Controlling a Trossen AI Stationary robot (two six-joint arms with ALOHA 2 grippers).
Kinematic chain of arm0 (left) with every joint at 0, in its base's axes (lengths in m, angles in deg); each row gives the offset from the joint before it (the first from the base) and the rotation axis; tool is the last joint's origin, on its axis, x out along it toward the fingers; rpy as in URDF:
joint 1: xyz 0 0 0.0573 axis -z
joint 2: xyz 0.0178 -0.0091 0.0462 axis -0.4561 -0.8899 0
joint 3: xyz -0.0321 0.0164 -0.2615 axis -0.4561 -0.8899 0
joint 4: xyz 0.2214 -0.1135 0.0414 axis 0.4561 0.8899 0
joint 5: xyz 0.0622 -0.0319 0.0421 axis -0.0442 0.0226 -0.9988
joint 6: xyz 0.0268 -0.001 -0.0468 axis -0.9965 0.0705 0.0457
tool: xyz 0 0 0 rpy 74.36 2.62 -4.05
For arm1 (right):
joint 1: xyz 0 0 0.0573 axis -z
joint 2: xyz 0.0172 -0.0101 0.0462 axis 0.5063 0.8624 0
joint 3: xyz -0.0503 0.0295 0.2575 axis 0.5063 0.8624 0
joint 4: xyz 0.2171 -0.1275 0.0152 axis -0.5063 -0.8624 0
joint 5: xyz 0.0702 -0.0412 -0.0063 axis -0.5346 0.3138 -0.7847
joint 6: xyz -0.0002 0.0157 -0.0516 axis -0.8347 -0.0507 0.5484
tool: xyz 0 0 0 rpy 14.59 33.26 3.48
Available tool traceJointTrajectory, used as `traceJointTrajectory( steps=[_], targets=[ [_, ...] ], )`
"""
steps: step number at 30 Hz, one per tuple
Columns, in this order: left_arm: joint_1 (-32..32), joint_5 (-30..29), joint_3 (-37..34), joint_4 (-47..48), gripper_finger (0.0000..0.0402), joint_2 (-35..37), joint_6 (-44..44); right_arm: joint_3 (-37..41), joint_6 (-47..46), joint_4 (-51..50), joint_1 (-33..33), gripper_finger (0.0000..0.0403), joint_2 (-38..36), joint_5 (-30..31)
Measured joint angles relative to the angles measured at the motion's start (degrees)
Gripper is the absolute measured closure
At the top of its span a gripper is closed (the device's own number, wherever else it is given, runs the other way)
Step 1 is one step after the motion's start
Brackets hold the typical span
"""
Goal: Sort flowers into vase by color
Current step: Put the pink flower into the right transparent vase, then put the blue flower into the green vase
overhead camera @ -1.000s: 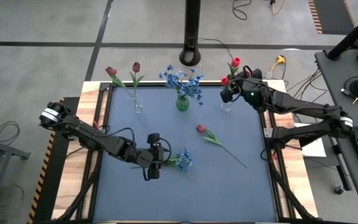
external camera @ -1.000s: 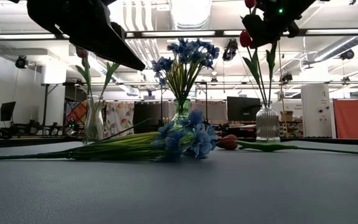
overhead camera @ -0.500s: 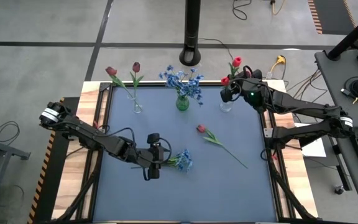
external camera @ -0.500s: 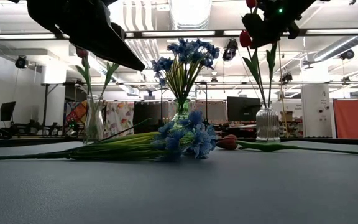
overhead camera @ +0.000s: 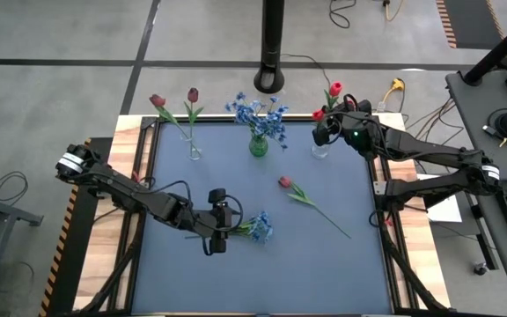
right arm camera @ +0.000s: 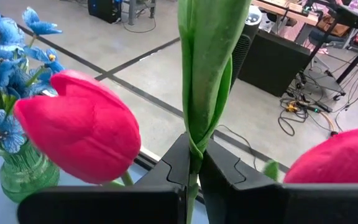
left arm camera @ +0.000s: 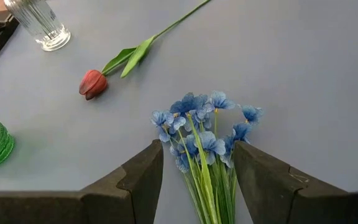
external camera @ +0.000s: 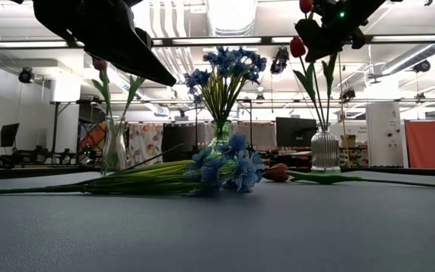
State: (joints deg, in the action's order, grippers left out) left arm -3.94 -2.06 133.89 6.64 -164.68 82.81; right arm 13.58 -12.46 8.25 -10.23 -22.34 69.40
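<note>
A sprig of blue blossoms lies flat on the blue mat. My left gripper is open low over it, one finger on each side of its green stems, apart from them. A red tulip lies loose on the mat at mid-table, its stem running toward the right near corner. My right gripper is shut on a tulip stem above the clear ribbed vase at the far right. Two red tulip heads stand there. My right gripper pinches a green tulip stem with its wrapped leaf between its two fingers, high above the vase mouth. The fingers lie across the stem, which stands about upright and runs down into the clear vase. Which red head belongs to it I cannot tell.
A green vase with blue blossoms stands at the far middle. A clear vase with two maroon tulips stands at the far left. Bare mat lies along the near edge and at the left. A black pole base stands beyond the table.
</note>
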Motion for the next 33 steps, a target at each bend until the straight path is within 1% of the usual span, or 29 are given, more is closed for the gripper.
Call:
traceJointTrajectory(
  steps=[5,8,17,22,24,27,33],
  targets=[
    [0.0,0.0,0.0,0.0,0.0223,0.0,0.0,0.0,0.0,-0.2,0.0,0.0385,0.0,0.0],
    [0.0,0.0,0.0,0.0,0.0223,0.0,0.0,0.0,0.0,-0.2,0.0,0.0375,0.0,0.0],
    [0.0,0.0,0.0,0.0,0.0223,0.0,0.4,0.0,-1.6,-1.1,0.0,0.0292,-0.2,0.0],
    [0.0,0.0,0.0,0.0,0.0223,0.0,0.9,0.0,-1.8,-1.0,-0.9,0.0257,-1.2,-0.1],
    [0.0,0.0,-0.3,0.2,0.0223,0.0,1.9,0.0,-2.6,-1.0,-1.5,0.0246,-1.8,-0.2],
    [0.0,0.2,-0.3,3.5,0.0223,0.0,5.1,-0.4,-3.3,-1.6,-2.4,0.0232,-2.8,-1.2],
    [0.5,0.2,-0.3,10.3,0.0223,0.0,12.5,-5.8,-5.2,-8.7,-3.8,0.0217,-3.2,-1.2]
  ],
)
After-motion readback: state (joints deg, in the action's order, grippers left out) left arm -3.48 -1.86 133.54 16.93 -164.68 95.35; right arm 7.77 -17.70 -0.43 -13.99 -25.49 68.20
